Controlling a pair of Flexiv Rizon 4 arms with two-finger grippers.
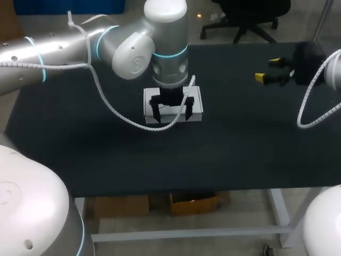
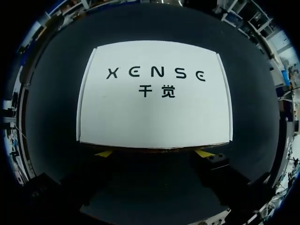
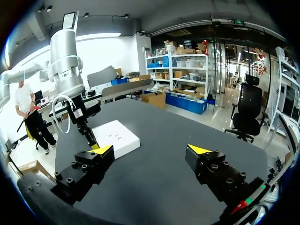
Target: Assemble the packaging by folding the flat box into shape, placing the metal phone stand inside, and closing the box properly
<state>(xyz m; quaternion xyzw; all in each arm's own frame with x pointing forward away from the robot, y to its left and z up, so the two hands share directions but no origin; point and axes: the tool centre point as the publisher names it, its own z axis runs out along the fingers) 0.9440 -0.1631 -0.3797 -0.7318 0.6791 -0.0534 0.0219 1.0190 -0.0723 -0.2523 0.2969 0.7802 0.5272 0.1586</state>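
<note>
The white box (image 1: 197, 105) (image 2: 154, 108) lay flat on the black table (image 1: 240, 149), about midway between its left and right edges and somewhat nearer the far edge than the near one. Its lid was down and looked flush all round. I saw no loose flap, though the near side was in shadow under my wrist.

My left gripper (image 1: 171, 116) (image 2: 154, 153) hung straight down over the box's near side. Its fingers were spread wide, about two-thirds as far apart as the box is broad, and the yellow tips just showed at that near edge. I couldn't tell whether they touched the cardboard. They held nothing.

My right gripper (image 1: 267, 70) (image 3: 151, 151) hovered well apart from the box, toward the table's far right corner, with its fingers wide and empty.

The phone stand was nowhere in view. I judged the folding done and the lid shut, with the stand probably inside, though I couldn't confirm that. What seemed left was at most a last press or tuck along the near edge, then pulling the left arm clear.
</note>
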